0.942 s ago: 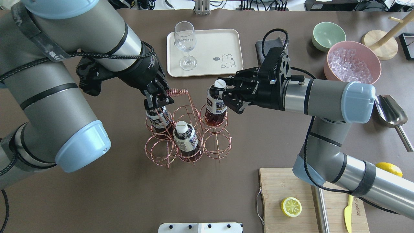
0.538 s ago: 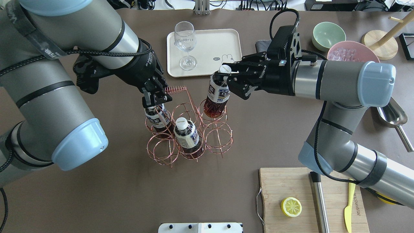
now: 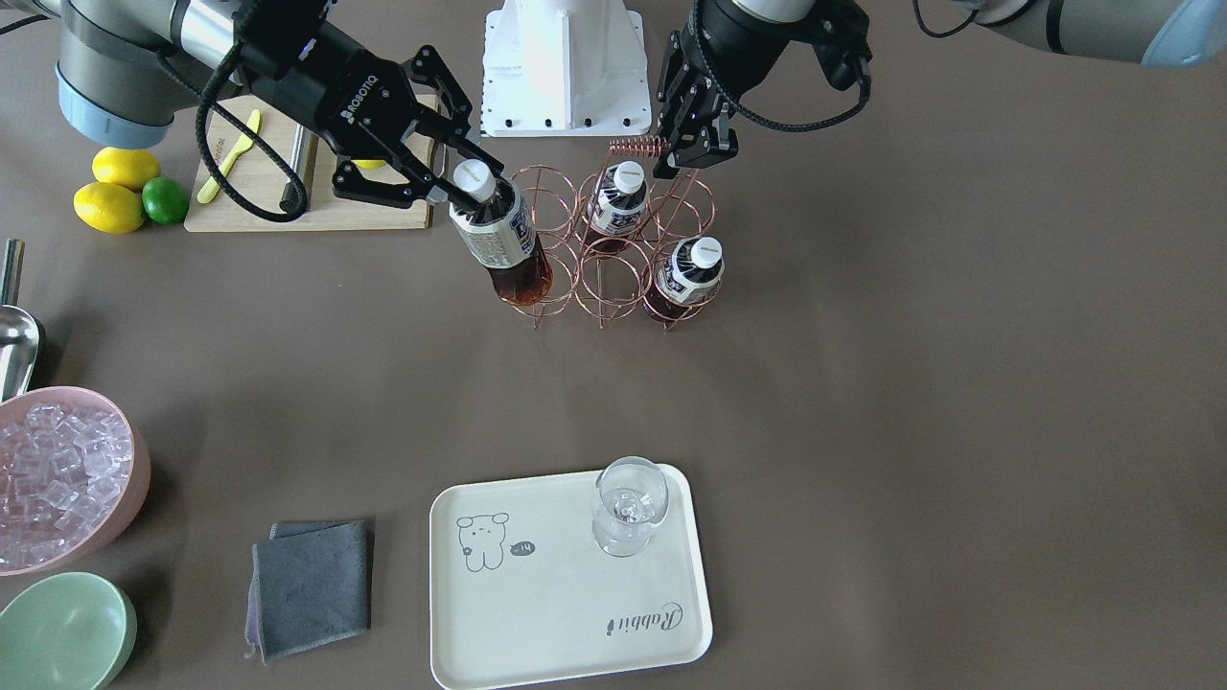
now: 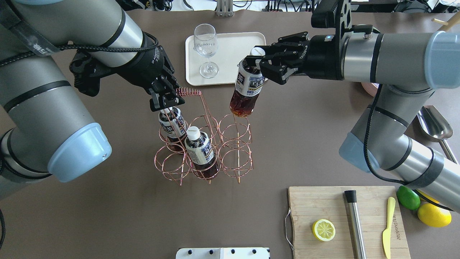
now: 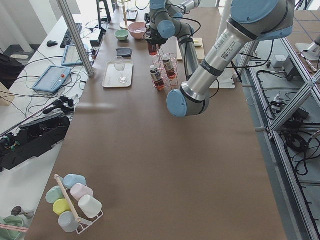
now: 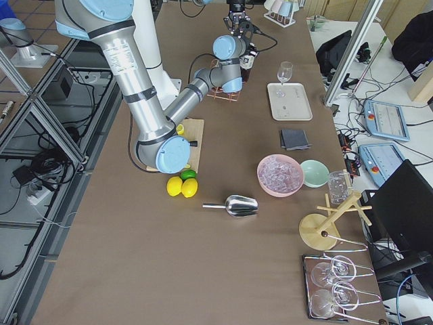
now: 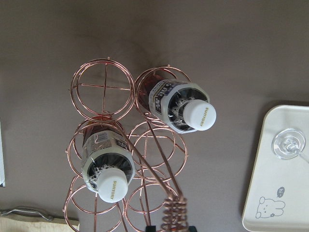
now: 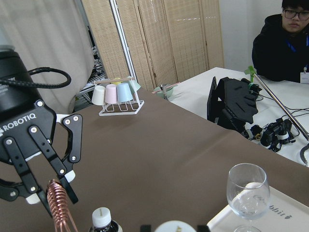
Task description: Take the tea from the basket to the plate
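My right gripper (image 4: 256,60) is shut on the neck of one tea bottle (image 4: 247,91), just under its white cap. It holds the bottle tilted above the rear right ring of the copper wire basket (image 4: 235,144); in the front-facing view this bottle (image 3: 498,244) hangs over the ring. My left gripper (image 4: 164,102) is shut on the basket's coiled handle (image 4: 189,92). Two more tea bottles (image 4: 171,124) (image 4: 199,149) stand in the basket. The cream plate (image 4: 237,54) lies behind the basket, with a stemmed glass (image 4: 206,48) on its left part.
A pink bowl of ice (image 3: 57,479), a green bowl (image 3: 57,632) and a grey cloth (image 3: 312,585) lie on the right arm's side. A cutting board (image 4: 345,219) holds a lemon half, a yellow knife and a metal bar. A metal scoop (image 4: 435,126) lies to its right.
My right gripper has lifted the tea bottle up out of its basket ring and moved it toward the plate. My left gripper, still on the handle, shifted slightly forward and left.
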Motion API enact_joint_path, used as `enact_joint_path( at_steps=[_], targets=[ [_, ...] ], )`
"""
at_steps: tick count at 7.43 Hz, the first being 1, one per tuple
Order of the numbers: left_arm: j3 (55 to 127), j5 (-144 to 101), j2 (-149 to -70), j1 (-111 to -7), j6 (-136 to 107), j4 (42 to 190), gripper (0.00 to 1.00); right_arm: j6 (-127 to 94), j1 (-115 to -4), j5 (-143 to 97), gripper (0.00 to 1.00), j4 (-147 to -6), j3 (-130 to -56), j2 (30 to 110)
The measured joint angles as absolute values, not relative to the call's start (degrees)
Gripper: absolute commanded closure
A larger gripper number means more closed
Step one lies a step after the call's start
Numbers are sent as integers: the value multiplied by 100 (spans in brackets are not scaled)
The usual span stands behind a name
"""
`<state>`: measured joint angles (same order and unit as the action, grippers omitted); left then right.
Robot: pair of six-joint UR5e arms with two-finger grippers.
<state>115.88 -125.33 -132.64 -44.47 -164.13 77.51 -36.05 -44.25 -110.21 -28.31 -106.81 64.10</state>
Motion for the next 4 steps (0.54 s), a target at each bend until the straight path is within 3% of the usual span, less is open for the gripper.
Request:
enact_joint_path(
  at_steps=[4],
  targets=[
    [11633, -12903, -13142, -4947, -16195, 7729, 100, -3732, -5222, -11614, 100, -3358, -10677, 6239]
  ],
)
